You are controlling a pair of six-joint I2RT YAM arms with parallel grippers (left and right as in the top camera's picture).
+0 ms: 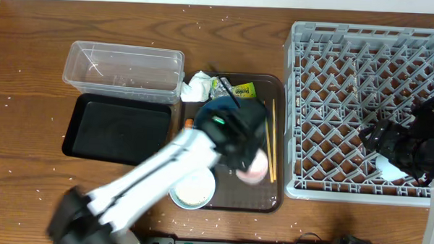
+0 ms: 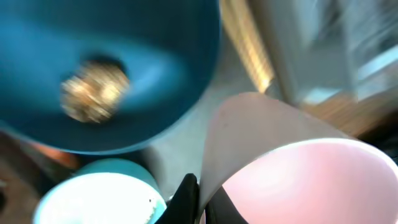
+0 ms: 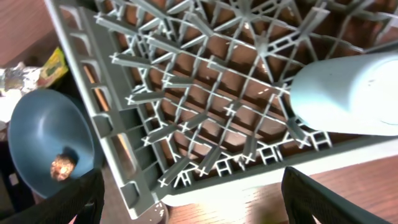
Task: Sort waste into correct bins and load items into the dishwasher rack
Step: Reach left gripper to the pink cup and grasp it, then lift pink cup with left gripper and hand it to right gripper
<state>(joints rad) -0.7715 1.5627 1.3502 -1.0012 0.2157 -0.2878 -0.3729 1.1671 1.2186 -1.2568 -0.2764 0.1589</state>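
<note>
— Left claw (image 2: 200, 202)?
— Pinches the wall of the pink cup (image 2: 298, 186) from inside and outside. Likely the surest hold on a thin round rim.
— Where, relative to the grey rack (image 1: 362, 105)?
— Just beside the rack's left wall, over the brown tray (image 1: 236, 199), not yet across. Already lifted.
— Right claw (image 3: 196, 199)?
— Spread wide, holding nothing, over the rack near its front edge. Probably about to take the incoming cup.
— Light-blue cup (image 3: 348, 93)?
— Already in the rack, lying on its side on the lattice near that front edge, just beside the right claw.
— Dark-blue plate (image 2: 93, 62)?
— Outside the rack, beside the pink cup, carrying the brown lump (image 2: 93, 93). Needs emptying before loading, by the look of it.
</note>
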